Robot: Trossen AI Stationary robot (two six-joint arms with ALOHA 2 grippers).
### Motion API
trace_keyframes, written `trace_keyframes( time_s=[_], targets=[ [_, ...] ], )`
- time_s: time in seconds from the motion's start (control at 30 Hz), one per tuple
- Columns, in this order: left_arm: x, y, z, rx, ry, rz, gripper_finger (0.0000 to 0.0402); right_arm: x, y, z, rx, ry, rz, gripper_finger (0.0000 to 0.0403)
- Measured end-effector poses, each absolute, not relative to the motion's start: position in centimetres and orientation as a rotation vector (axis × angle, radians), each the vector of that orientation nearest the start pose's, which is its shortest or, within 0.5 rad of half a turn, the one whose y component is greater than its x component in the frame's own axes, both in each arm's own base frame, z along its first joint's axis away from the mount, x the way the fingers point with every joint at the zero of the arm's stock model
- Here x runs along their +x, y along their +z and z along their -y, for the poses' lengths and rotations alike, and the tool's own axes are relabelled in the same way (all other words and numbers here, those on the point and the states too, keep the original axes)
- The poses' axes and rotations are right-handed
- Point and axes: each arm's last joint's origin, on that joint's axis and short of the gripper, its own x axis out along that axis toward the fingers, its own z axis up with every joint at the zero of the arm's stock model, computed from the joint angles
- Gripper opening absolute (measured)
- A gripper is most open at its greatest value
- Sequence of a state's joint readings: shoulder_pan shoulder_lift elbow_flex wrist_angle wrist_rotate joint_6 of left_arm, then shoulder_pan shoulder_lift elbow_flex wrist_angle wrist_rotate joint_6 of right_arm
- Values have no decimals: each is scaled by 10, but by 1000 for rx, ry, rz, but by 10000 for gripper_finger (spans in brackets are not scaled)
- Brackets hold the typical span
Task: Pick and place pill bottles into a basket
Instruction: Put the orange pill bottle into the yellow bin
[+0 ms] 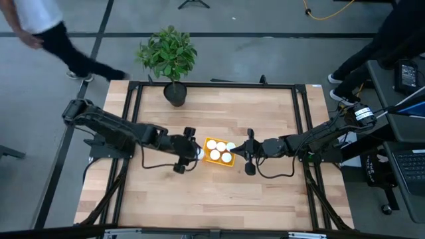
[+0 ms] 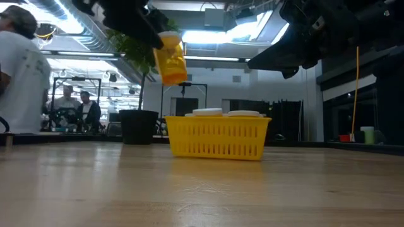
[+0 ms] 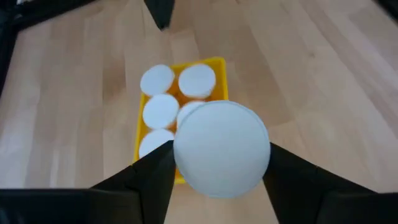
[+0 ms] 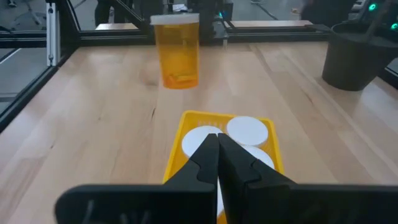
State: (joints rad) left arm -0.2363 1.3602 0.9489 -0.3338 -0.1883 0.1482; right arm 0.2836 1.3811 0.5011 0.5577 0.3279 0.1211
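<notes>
Bottle [image 2: 170,58] hangs in the air, pinched by the left gripper [image 1: 193,152] just outside the basket's [image 2: 217,140] wall on the side facing the table's left edge, high enough for its base to pass over the rim. The basket sits near the table's middle with five white caps [image 3: 196,80] showing inside, so this looks like the last one; a free slot seems to remain at the side nearest the gripper, though the held cap hides it. Right gripper [image 4: 218,144] waits at the basket's opposite side, fingers pressed together, out of the drop path.
</notes>
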Motion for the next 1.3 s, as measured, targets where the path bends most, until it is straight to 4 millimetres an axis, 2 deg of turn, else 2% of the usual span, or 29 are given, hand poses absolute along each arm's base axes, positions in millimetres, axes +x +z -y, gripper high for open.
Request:
trace_keyframes(
  time_s=[0.23,0.47,0.77,1.03,1.3],
  targets=[
    [283,255,41,279,-73,-707,216,255,182,-65,1,-59,-305,4],
    [281,234,31,219,-102,-674,216,255,182,-65,-3,-59,-308,4],
    [281,222,30,198,-109,-670,216,255,182,-65,-4,-59,-308,4],
    [291,209,31,202,-105,-677,216,255,182,-65,2,-60,-308,4],
    [291,209,29,203,-79,-680,216,255,181,-64,2,-61,-313,4]
  ],
)
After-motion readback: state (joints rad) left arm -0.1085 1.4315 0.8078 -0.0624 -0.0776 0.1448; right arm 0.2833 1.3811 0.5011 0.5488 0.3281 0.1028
